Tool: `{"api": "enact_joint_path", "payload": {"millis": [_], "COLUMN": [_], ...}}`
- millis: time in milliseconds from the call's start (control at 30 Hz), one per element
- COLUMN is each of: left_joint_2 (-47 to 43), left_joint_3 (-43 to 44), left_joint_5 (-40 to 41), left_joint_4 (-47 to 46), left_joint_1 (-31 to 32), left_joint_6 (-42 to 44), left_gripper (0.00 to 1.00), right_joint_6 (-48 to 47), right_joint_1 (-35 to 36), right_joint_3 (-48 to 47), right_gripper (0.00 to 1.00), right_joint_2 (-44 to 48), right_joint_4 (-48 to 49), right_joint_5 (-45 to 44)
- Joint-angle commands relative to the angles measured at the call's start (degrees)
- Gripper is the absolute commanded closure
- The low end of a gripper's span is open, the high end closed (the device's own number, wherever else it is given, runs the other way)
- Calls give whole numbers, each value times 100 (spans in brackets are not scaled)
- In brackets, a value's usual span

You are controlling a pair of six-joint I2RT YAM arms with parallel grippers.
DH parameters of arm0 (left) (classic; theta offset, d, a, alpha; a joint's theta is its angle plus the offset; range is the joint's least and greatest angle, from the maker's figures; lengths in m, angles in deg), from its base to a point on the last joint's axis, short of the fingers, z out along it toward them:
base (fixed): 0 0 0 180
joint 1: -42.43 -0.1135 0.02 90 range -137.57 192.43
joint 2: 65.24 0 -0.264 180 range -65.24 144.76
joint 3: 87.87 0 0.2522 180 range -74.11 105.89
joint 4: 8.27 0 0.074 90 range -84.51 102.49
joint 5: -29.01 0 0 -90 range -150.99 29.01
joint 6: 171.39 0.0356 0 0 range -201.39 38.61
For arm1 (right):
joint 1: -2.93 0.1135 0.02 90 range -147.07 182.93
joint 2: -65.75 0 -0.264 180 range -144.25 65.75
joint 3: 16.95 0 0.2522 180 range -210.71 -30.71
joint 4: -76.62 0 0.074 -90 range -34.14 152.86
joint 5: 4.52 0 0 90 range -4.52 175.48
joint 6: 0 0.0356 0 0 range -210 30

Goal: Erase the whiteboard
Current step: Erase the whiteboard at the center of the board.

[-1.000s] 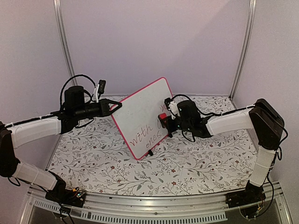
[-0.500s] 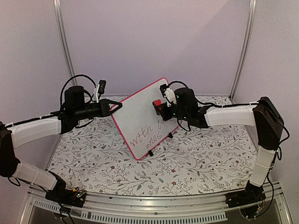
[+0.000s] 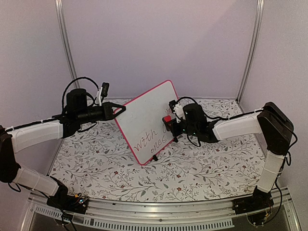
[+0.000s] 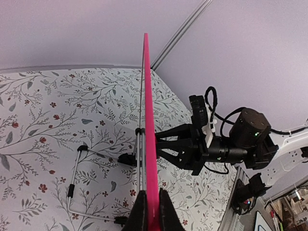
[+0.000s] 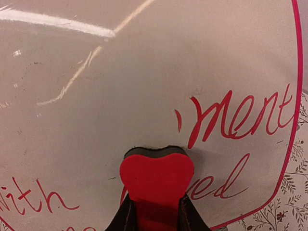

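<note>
Nearest me is the floral-printed cloth worktop (image 3: 192, 168), with both arms reaching in over it from either side. The rectangular white whiteboard with the thin pink-red frame (image 3: 144, 113) sits mid-worktop, tilted so one corner points down at the cloth, with a small black foot (image 3: 155, 158) by its near lower edge. Its long axis climbs from left to right toward the back. Its written face looks toward me and the right arm (image 3: 236, 126), and handwriting runs along the lower part.

The left arm (image 3: 38, 134) has its jaws pinched tight on the board's left rim. From that wrist I see the board (image 4: 150, 144) edge-on, a pink line running straight away from the jaws, with a thin wire stand (image 4: 72, 192) beside it.

The right jaws are clamped on a small red eraser block (image 5: 156, 180), whose dark felt end is against the white face just below and left of "ment". Behind everything stand the plain lilac wall (image 3: 159, 43) and two metal posts (image 3: 65, 43).
</note>
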Motion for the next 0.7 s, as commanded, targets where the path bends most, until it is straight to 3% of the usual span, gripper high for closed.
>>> {"api": "enact_joint_path", "payload": {"millis": [0,667], "left_joint_2": [-157,-208], "left_joint_3": [7,7], "left_joint_5": [-687,-676], "left_joint_4": [-224,-206], "left_joint_1": [124,125], "left_joint_6": [-79,-61], "left_gripper": [100,100], "right_joint_6": [124,-53], "right_joint_1": [-36,-266], "right_joint_3": [199,-954], "right_gripper": [77,77], "right_joint_2": [98,0], "right_joint_4": [-167,-541], "right_joint_5": [-62,55]}}
